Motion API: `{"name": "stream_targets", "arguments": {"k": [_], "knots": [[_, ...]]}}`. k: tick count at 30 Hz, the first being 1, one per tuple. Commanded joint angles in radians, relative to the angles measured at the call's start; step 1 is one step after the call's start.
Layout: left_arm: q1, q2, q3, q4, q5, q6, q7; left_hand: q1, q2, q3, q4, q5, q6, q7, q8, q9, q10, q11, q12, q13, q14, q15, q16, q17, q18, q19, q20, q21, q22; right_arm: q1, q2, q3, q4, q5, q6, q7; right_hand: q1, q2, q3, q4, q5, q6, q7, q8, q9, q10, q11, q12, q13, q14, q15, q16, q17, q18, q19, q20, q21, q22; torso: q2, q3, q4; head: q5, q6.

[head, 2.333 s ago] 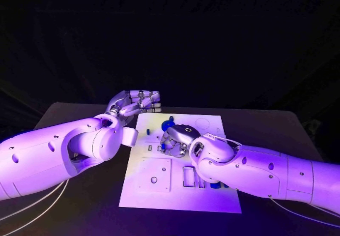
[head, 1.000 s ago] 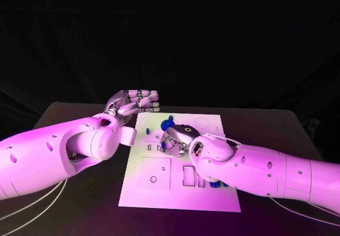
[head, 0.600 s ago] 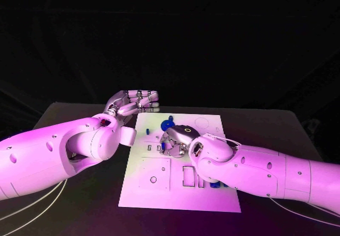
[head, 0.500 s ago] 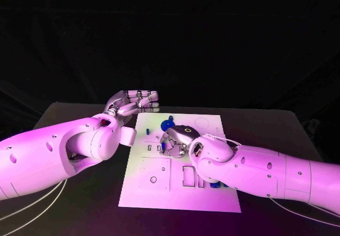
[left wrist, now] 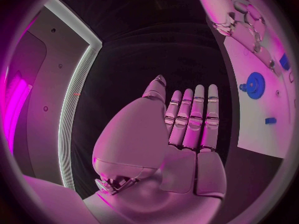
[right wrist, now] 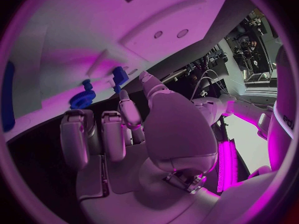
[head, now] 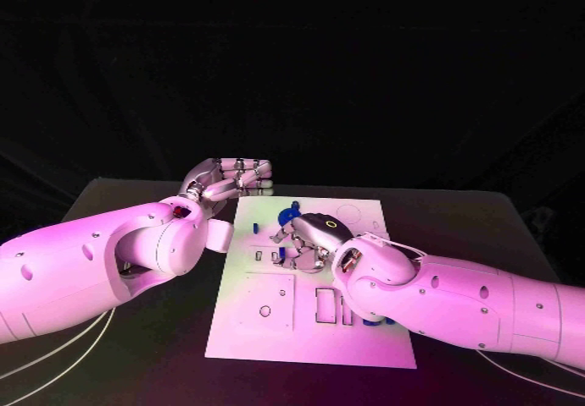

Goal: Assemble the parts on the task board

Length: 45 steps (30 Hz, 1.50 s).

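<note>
The white task board (head: 275,326) lies mid-table, also in the left wrist view (left wrist: 249,119). My right hand (head: 306,242) hovers low over its far half, fingers pointing down. It holds nothing; a small blue part (right wrist: 118,76) on the board shows beside the fingers in the head view (head: 278,239). A blue gear (head: 289,213) (right wrist: 82,99) (left wrist: 254,82) stands just beyond that hand. Another small blue piece (head: 254,226) (left wrist: 270,120) lies near the board's left edge. My left hand (head: 234,177) (left wrist: 187,129) hangs off the board's far left corner, fingers straight and side by side, holding nothing.
The board carries rectangular cut-outs (head: 327,306) and a square plate with a hole (head: 266,304) in its near half. A blue piece (head: 373,320) peeks out under my right forearm. Black table (head: 146,338) surrounds the board; my forearms cover both sides of it.
My right hand has risen slightly, and a small blue part still shows beside its fingers. The left hand has stayed put.
</note>
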Motion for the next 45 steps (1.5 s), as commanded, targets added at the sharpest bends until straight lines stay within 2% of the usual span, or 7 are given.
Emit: {"name": "stream_targets", "arguments": {"k": [1, 14, 18, 21, 23, 29, 45], "knots": [[0.001, 0.002, 0.001, -0.017, -0.130, 0.081, -0.124, -0.021, -0.004, -0.016, 0.008, -0.005, 0.028, -0.005, 0.004, 0.003, 0.059, -0.019, 0.022, 0.011, 0.050, -0.019, 0.025, 0.015, 0.014, 0.036, -0.013, 0.024, 0.010, 0.020, -0.039, 0.008, 0.035, 0.140, -0.077, 0.153, 0.013, 0.004, -0.005, -0.002, -0.001, -0.003, 0.002, -0.002, 0.002, -0.012, 0.001, -0.006, -0.003, 0.071, 0.010, -0.011, 0.133, 0.019, 0.017, 0.004, -0.023, 0.178, -0.005, 0.0032, -0.0010, 0.005, -0.004], [0.002, 0.040, 0.000, -0.138, -0.492, 0.293, -0.419, 0.005, 0.017, -0.023, 0.041, -0.003, 0.172, -0.079, 0.051, 0.034, 0.303, -0.117, 0.139, 0.086, 0.363, -0.148, 0.398, 0.281, 0.013, 0.269, -0.145, 0.280, 0.142, 0.120, -0.263, 0.015, 0.131, 0.560, 0.003, 0.277, 0.032, 0.029, -0.017, -0.004, 0.059, 0.008, -0.001, 0.010, 0.010, -0.004, -0.002, 0.010, 0.008, 0.066, 0.006, -0.026, 0.113, 0.027, -0.003, 0.002, -0.056, 0.156, -0.034, 0.0085, -0.0152, 0.017, -0.016], [0.018, 0.078, 0.000, -0.190, -0.573, 0.344, -0.497, -0.025, 0.016, -0.020, 0.045, 0.000, 0.187, -0.101, 0.059, 0.064, 0.292, -0.138, 0.296, 0.247, 0.475, -0.189, 1.143, 1.043, -0.018, 0.414, -0.223, 0.628, 0.457, 0.128, -0.325, 0.015, 0.157, 0.613, -0.005, 0.282, 0.039, 0.033, -0.017, -0.007, 0.074, 0.011, -0.002, 0.014, 0.011, -0.004, -0.003, 0.010, 0.007, 0.064, 0.005, -0.031, 0.106, 0.027, -0.003, 0.001, -0.057, 0.156, -0.040, 0.0114, -0.0161, 0.022, -0.020], [0.035, 0.107, 0.000, -0.225, -0.663, 0.387, -0.562, -0.084, 0.023, -0.029, 0.046, -0.002, 0.182, -0.108, 0.062, 0.083, 0.288, -0.147, 0.401, 0.343, 0.505, -0.181, 1.311, 1.249, -0.059, 0.502, -0.229, 0.847, 0.764, 0.130, -0.350, 0.015, 0.163, 0.632, -0.007, 0.280, 0.038, 0.034, -0.018, -0.007, 0.080, 0.012, -0.002, 0.015, 0.012, -0.004, -0.003, 0.010, 0.007, 0.064, 0.005, -0.032, 0.105, 0.027, -0.002, 0.001, -0.056, 0.157, -0.046, 0.0125, -0.0138, 0.023, -0.022], [0.048, 0.130, -0.002, -0.247, -0.755, 0.422, -0.623, -0.154, 0.034, -0.045, 0.053, -0.001, 0.186, -0.109, 0.076, 0.111, 0.293, -0.162, 0.602, 0.545, 0.523, -0.186, 1.372, 1.326, -0.077, 0.537, -0.232, 0.947, 0.900, 0.131, -0.362, 0.015, 0.164, 0.640, -0.007, 0.277, 0.038, 0.034, -0.018, -0.007, 0.080, 0.012, -0.002, 0.015, 0.012, -0.004, -0.003, 0.010, 0.007, 0.064, 0.005, -0.032, 0.105, 0.027, -0.002, 0.001, -0.056, 0.157, -0.050, 0.0141, -0.0143, 0.025, -0.025], [0.085, 0.201, -0.021, -0.296, -0.904, 0.525, -0.774, -0.261, 0.043, -0.103, 0.047, -0.004, 0.188, -0.131, 0.133, 0.209, 0.317, -0.172, 0.948, 0.906, 0.546, -0.199, 1.427, 1.403, -0.105, 0.587, -0.241, 1.075, 1.096, 0.132, -0.379, 0.015, 0.164, 0.646, -0.004, 0.266, 0.043, 0.032, -0.020, -0.011, 0.083, 0.014, -0.003, 0.017, 0.013, -0.004, -0.004, 0.008, 0.005, 0.064, 0.004, -0.033, 0.104, 0.027, -0.001, 0.000, -0.056, 0.157, -0.057, 0.0170, -0.0119, 0.026, -0.032], [0.102, 0.335, -0.047, -0.376, -1.005, 0.656, -0.974, -0.313, 0.060, -0.139, 0.051, -0.005, 0.149, -0.136, 0.192, 0.341, 0.322, -0.175, 1.052, 1.026, 0.550, -0.202, 1.437, 1.416, -0.122, 0.619, -0.242, 1.133, 1.199, 0.132, -0.394, 0.014, 0.158, 0.636, 0.005, 0.236, 0.044, 0.031, -0.021, -0.012, 0.083, 0.015, -0.003, 0.018, 0.014, -0.005, -0.005, 0.007, 0.004, 0.063, 0.004, -0.035, 0.101, 0.027, -0.001, -0.001, -0.057, 0.157, -0.057, 0.0158, -0.0115, 0.026, -0.039]]}}
